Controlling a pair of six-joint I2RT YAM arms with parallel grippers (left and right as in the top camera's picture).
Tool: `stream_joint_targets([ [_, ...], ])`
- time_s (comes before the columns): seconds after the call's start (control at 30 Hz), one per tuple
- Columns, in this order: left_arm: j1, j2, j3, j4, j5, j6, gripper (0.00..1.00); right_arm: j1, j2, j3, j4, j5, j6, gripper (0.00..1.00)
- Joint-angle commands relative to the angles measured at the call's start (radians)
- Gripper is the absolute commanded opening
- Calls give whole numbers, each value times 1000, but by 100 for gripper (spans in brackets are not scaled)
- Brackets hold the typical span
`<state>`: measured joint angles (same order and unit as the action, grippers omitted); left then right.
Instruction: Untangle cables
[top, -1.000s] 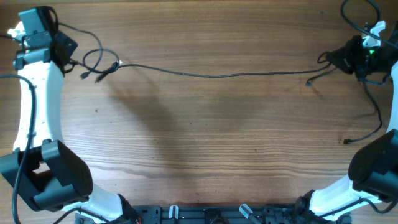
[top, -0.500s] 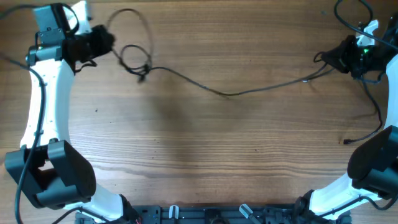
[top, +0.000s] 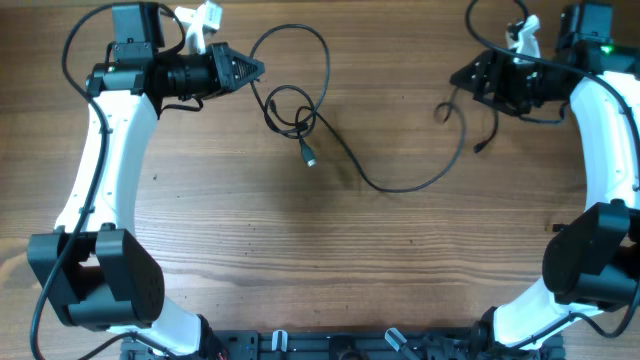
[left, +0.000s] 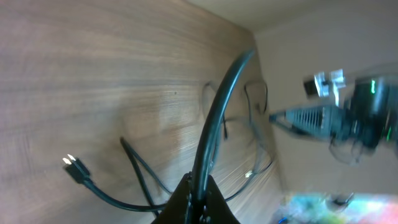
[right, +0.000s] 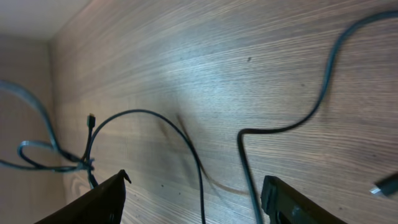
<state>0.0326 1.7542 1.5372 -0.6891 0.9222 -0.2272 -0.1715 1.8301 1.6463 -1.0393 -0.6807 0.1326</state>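
Observation:
A long black cable (top: 400, 187) hangs slack over the wooden table, with a looped tangle (top: 290, 112) and a free plug (top: 309, 158) at centre left. My left gripper (top: 255, 68) is at the back left, shut on one end of the cable (left: 214, 118), which arcs up from the jaws. The plug (left: 75, 169) and loops hang below it in the air. At the back right my right gripper (top: 458, 76) is open and holds nothing. Two cable strands (right: 200, 168) hang above the table, seen in the gap between its spread fingers (right: 106, 200).
A short thin cable end (top: 481, 148) hangs or lies just below the right gripper. Both arms' own wiring loops near the table's back edge. The right arm (left: 339, 118) shows blurred in the left wrist view.
The left gripper carried its cable end right, so the taut line went slack and curled. The right arm swung left and its jaws opened, letting go of the cable.

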Motion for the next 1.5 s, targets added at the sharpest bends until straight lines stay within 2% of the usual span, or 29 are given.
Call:
stream_joint_targets([
  [0.0, 5, 10, 2, 14, -95, -386, 4, 35, 14, 8, -7, -81, -90, 72],
  [0.17, 5, 10, 2, 65, -98, -695, 4, 156, 13, 8, -23, -129, -185, 70],
  [0.3, 5, 10, 2, 66, -85, -865, 4, 257, 14, 8, -11, -129, -208, 71],
  [0.37, 3, 10, 2, 74, -66, -850, 4, 305, 14, 8, 13, -131, -183, 71],
  [0.57, -16, 10, 2, 52, -65, -563, 4, 417, 14, 8, 151, -128, -33, 62],
  [0.67, -44, 10, 2, 11, -137, -512, 4, 465, 14, 8, 203, -127, 27, 56],
  [0.8, -89, 10, 2, -3, -180, -513, 4, 527, 14, 8, 254, -80, 122, 52],
  [0.9, -115, 10, 2, 0, -184, -508, 4, 556, 14, 8, 283, -47, 270, 54],
  [1.0, -129, 10, 2, 0, -183, -448, 4, 573, 14, 8, 290, 1, 433, 54],
  [1.1, -141, 10, 2, 1, -180, -431, 4, 578, 14, 6, 298, 62, 513, 54],
  [1.3, -171, 10, 2, 6, -180, -431, 4, 578, 37, -10, 378, 63, 623, 53],
  [1.47, -182, 10, 2, 23, -180, -431, 4, 579, 100, -11, 394, 6, 630, 52],
])
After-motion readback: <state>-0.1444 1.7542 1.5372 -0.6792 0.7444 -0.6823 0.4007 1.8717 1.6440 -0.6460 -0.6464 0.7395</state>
